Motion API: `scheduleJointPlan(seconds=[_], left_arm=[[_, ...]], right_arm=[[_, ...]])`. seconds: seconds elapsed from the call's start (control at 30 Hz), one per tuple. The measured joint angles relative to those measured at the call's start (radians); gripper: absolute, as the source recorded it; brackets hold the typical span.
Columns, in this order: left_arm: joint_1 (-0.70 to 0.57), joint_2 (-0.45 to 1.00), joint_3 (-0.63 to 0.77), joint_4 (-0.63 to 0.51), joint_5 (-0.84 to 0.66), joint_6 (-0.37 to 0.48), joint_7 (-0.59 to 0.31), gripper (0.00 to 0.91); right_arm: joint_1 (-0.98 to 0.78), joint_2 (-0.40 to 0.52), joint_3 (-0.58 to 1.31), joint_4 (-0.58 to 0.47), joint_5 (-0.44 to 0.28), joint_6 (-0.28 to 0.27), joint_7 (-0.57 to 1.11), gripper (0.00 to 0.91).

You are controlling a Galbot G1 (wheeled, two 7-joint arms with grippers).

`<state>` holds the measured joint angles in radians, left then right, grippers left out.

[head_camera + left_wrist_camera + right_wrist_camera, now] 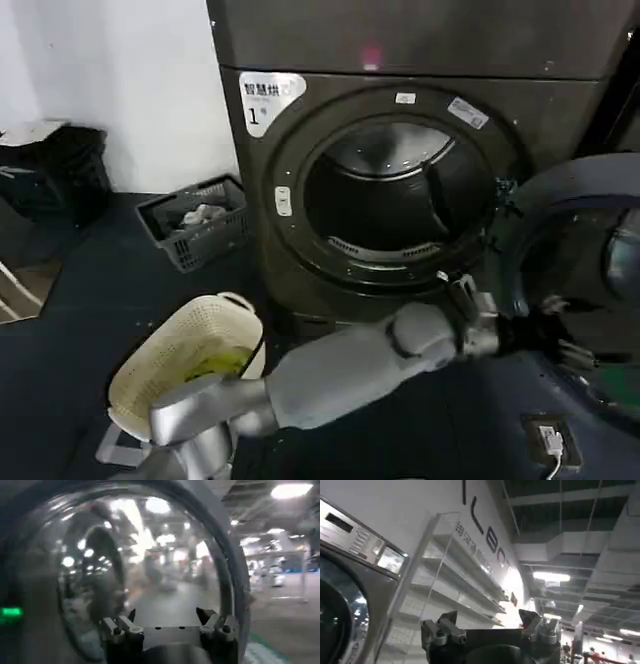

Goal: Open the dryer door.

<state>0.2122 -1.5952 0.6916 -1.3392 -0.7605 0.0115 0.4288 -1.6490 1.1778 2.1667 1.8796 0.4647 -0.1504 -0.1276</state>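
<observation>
The dark grey dryer [250, 200] with the white "1" sticker shows its drum opening [400, 190] uncovered. The dryer door [585, 250] is swung wide to the right, its inner side facing me. My left arm reaches across from low on the left. Its left gripper [560, 335] sits at the door's lower inner side. In the left wrist view the door's domed glass [150, 555] and grey rim [227, 560] lie just beyond the left gripper [167, 617], which is open and holds nothing. The right gripper [490, 617] is open, pointing up towards the ceiling.
A dark basket of laundry [195, 220] stands on the floor left of the dryer. A cream basket [185, 355] is nearer me. A black bag [55, 170] lies by the wall. A floor socket [550, 440] sits under the door. A neighbouring machine [350, 580] is beside the right arm.
</observation>
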Motion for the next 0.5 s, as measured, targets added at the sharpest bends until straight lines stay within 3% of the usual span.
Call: scheduleJointPlan(seconds=[0.3, 0.5], left_arm=[[-0.023, -0.014, 0.0, 0.095, 0.04, -0.021, -0.099, 0.907], [-0.039, -0.014, -0.002, 0.137, 0.078, -0.089, -0.156, 0.907]], right_arm=[[-0.001, -0.002, 0.001, -0.001, 0.001, 0.004, -0.001, 0.907], [0.005, -0.002, -0.01, -0.002, 0.001, 0.005, -0.002, 0.907]])
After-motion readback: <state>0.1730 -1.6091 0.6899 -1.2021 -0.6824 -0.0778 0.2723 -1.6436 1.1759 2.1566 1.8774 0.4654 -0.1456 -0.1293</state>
